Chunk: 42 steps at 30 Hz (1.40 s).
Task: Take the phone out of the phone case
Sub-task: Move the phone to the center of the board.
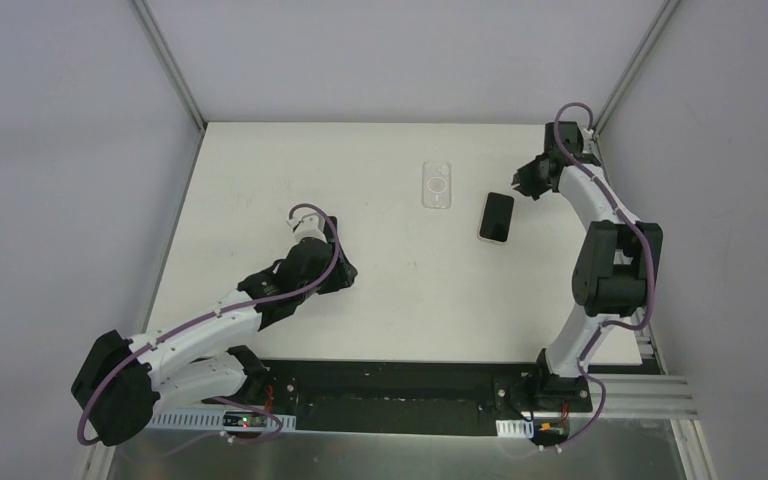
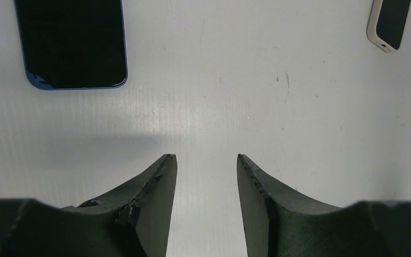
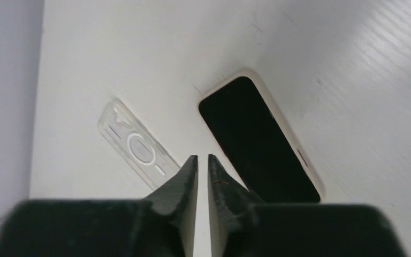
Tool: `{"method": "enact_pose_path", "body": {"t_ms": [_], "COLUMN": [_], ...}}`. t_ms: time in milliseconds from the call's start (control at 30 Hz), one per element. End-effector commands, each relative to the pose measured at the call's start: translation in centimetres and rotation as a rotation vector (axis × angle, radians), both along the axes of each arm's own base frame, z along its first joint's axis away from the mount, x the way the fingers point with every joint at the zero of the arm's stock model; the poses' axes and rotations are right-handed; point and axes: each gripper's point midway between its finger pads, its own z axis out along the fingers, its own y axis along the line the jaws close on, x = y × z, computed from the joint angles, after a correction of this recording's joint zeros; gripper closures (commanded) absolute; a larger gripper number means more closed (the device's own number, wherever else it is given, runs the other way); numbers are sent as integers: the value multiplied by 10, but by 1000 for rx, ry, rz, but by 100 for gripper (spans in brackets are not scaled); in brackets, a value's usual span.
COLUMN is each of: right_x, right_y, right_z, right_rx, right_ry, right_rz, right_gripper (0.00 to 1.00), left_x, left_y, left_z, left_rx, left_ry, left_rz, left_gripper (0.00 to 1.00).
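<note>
Shows left gripper (image 2: 206, 158) at 8 o'clock on table (image 1: 410, 300), jaws apart, gripping nothing. Finds case (image 1: 437, 186) flat at 1 o'clock of centre, phone (image 1: 496, 217) near it at its 4 o'clock, out of it, screen up. Puts right gripper (image 3: 203, 158) at phone's 1 o'clock, nearly closed, empty

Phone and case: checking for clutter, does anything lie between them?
Nothing: only bare table separates the phone from the case, clearest in the top view.

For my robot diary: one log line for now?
phone: beside clear case | left claw: open, empty | right claw: nearly shut, empty
</note>
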Motion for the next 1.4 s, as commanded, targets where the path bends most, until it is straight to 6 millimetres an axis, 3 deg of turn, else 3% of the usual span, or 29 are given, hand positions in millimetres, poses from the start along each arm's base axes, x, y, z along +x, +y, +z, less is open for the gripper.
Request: {"method": "enact_pose_path", "body": {"t_ms": [0,67,233,367,533,700,1033,1367], "right_x": [43,59,96,113,124,117,83,49], "right_y": [19,12,-2,-14,-13,-13,-9,0], "right_z": [4,6,14,-1,-21,-41,-91,-102], "right_rx": [260,334,501,582,661,665,661,633], "right_ry": [-118,-176,-277,-249,-187,-137,9,68], "right_rz": [-95,-144,-251,-353,-393,-421,-498,-482], "right_gripper": [92,100,100,100,100,100,100,100], "left_x": [1,1,4,8,8,8,1,-4], "left_y": [-10,-10,-10,-13,-25,-23,-23,-23], "left_z": [6,4,5,5,0,0,11,17], "left_rx": [-39,-32,-29,-24,-36,-38,-62,-86], "left_ry": [-9,-3,-5,2,46,43,6,-15], "left_rz": [-21,-20,-9,-5,-26,-14,-21,-23], "left_gripper": [54,55,55,55,56,56,57,58]}}
